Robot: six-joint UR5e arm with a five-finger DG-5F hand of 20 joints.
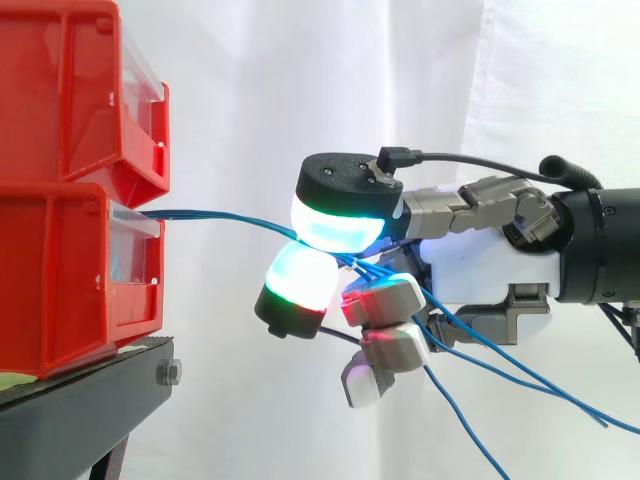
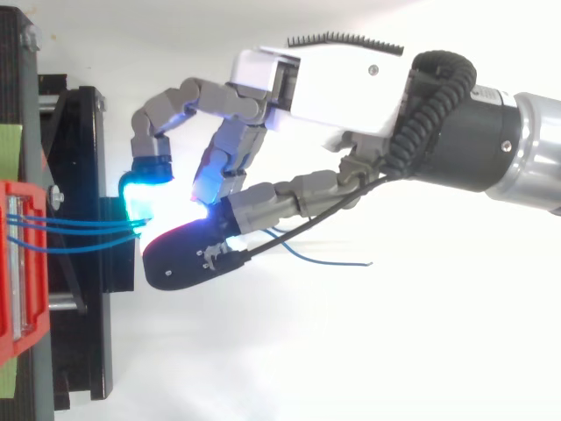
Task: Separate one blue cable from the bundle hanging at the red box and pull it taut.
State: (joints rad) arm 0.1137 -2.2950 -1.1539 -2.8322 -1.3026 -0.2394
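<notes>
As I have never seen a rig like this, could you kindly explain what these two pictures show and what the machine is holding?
This is a robot arm ending in a mechanical hand; the glowing pads are its own fingertips. One picture is taken level from the side, the other from above, both at the same moment. On the left, two red bins are stacked on a black stand, before a white curtain. Thin blue cables run from the lower bin to the hand, which pinches them between two pads. Their loose ends trail down past the hand.
</notes>
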